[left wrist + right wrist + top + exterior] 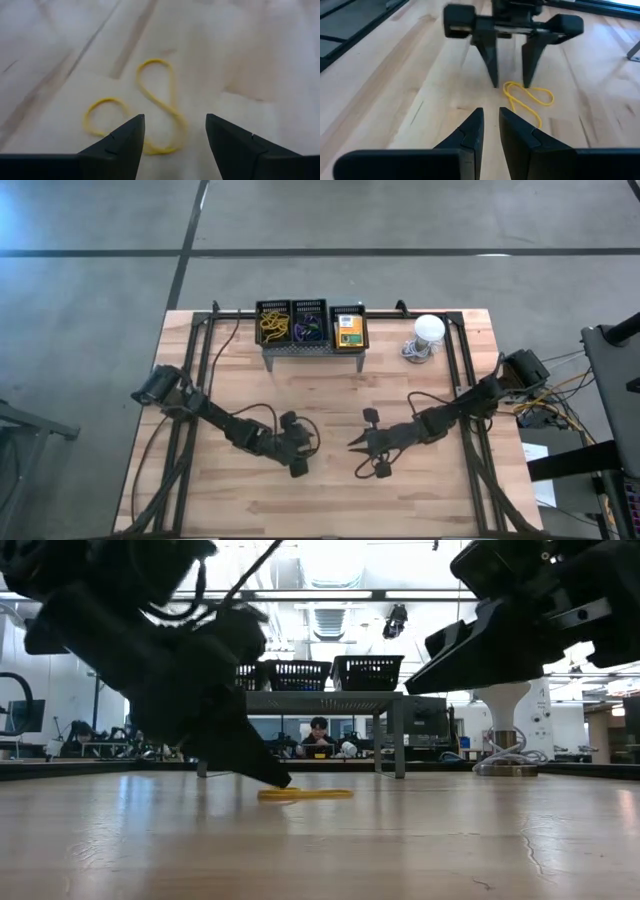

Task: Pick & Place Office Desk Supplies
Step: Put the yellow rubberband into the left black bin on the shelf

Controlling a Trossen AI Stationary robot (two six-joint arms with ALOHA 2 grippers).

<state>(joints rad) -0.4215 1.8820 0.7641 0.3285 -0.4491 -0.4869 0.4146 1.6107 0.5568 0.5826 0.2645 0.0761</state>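
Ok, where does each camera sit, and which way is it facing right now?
High: overhead, straight down on the table; both arms, stand.
Low: table height, level toward the room; arms hang in from above, yellow band on the wood.
Left wrist: looks down past the open left claw at the band.
Right wrist: behind the right claw, facing the left claw.
Both wrist views share the band.

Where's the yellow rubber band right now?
The yellow band lies flat on the table's middle, under the open left gripper, with the right gripper facing it.
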